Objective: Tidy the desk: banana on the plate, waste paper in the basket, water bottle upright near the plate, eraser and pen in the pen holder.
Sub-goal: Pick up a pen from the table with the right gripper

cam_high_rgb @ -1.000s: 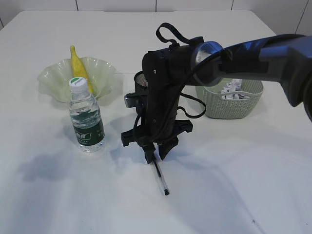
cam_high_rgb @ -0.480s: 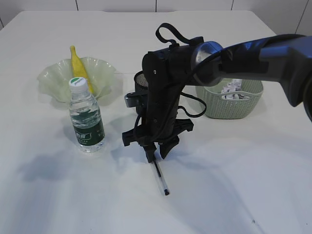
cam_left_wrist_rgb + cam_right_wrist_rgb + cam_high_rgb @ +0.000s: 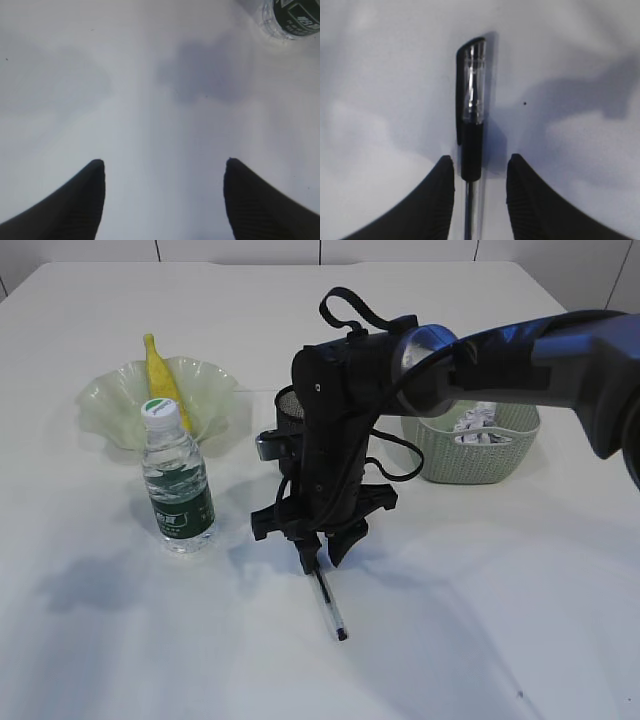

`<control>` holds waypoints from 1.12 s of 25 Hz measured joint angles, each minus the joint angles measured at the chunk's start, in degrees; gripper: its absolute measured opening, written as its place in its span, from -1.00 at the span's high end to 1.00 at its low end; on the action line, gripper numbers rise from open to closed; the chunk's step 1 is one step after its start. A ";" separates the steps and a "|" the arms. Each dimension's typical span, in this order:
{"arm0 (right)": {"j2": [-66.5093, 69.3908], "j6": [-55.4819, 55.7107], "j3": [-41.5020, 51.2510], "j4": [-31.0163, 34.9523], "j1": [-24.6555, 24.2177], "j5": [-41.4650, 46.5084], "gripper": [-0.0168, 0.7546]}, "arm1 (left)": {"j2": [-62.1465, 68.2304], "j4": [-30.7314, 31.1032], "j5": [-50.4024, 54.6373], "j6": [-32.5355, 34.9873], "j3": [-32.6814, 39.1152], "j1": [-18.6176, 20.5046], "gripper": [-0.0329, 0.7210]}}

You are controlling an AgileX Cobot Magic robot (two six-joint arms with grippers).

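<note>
The pen was straddled by the right end effector, spread, beside the water bottle. The left end effector was held spread above the worktop.

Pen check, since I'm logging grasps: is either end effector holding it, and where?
Neither yet. The right end effector straddles the pen at its black grip, fingers apart from it. The left end effector is empty.

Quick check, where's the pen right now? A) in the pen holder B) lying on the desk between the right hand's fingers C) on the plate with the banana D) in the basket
B: the right wrist view shows the pen lying flat on the desk between the right hand's two fingers, with gaps on both sides.
</note>
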 joint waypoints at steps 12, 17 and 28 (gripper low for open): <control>0.00 0.00 0.00 -0.04 0.19 0.42 0.27 | 0.00 0.00 -0.12 0.00 0.00 0.00 -0.47; 0.00 0.00 0.00 -0.17 0.85 0.42 0.27 | 0.00 0.00 -0.34 0.00 0.00 0.00 -0.47; 0.56 0.00 0.00 -0.86 0.85 0.42 0.27 | 0.00 0.00 -1.24 0.00 0.00 0.00 -0.47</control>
